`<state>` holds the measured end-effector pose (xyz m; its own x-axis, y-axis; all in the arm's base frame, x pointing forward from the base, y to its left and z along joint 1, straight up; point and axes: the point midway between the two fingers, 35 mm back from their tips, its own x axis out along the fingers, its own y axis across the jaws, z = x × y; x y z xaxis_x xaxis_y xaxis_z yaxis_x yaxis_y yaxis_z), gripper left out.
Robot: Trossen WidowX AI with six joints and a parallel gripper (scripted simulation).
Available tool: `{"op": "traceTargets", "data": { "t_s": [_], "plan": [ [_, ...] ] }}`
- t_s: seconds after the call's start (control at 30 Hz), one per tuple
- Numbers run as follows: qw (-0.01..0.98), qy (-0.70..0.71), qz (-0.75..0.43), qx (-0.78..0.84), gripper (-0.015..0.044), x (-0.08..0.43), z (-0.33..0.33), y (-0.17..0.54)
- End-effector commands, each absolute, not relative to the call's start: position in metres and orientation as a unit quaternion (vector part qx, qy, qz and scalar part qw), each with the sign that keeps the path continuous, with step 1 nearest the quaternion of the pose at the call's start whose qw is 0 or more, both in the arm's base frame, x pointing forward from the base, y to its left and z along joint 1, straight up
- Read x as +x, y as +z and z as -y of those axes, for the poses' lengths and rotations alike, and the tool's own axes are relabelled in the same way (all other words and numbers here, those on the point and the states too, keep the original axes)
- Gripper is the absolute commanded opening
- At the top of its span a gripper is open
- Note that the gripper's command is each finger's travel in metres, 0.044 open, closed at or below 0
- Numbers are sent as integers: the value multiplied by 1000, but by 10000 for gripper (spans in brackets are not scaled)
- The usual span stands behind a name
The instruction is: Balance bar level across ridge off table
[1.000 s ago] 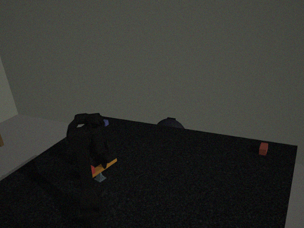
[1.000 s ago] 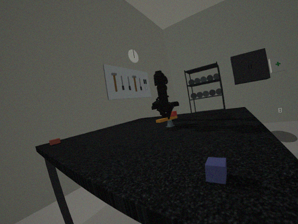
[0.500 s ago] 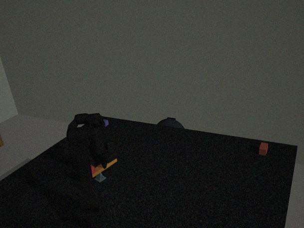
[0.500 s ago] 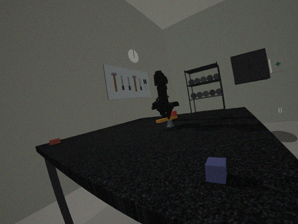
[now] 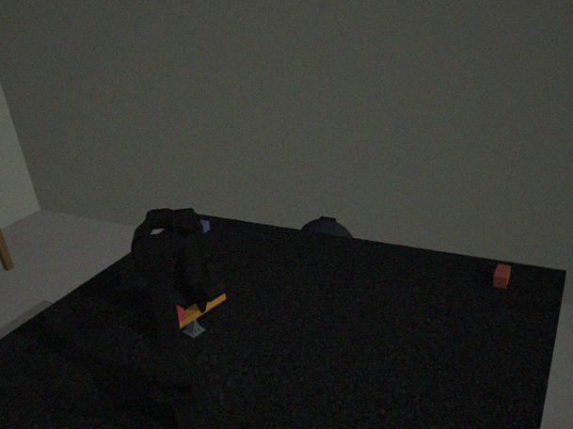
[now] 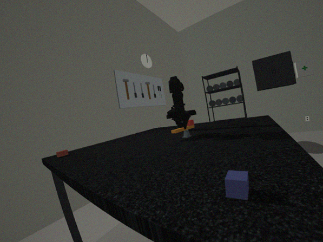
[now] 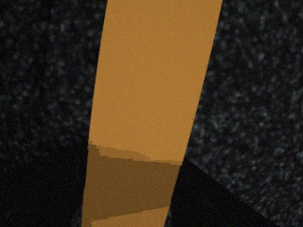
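The orange bar [image 5: 216, 301] [image 6: 177, 130] [image 7: 147, 85] is above the grey ridge [image 5: 194, 329] [image 6: 186, 134], clear of the table. A red block [image 5: 180, 313] [image 6: 190, 122] sits on one end of the bar. My gripper [image 5: 201, 308] [image 6: 185, 127] is shut on the bar, between the red block and the bar's far end. The ridge stands on the table under the bar, nearer the red block's side in the top view. I cannot tell whether the bar touches the ridge's top. The fingertips do not show clearly in the wrist view.
A loose red block [image 5: 501, 276] [image 6: 62, 153] lies near a far corner of the dark table [image 5: 353, 326] [image 6: 147, 173]. A blue-purple cube [image 5: 205, 226] [image 6: 237, 185] stands near another edge. Both are well away from the ridge.
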<state>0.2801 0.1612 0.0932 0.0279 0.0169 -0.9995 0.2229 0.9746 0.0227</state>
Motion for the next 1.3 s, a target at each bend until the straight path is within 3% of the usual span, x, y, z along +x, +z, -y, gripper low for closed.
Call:
{"op": "traceTargets", "data": {
  "t_s": [0.0, 1.07, 1.27],
  "plan": [
    [711, -73, -694, 85, 0, 280, -161, 93],
    [712, -72, -693, 86, 0, 280, -161, 93],
    [712, -72, -693, 86, 157, 280, -161, 93]
  ]
}}
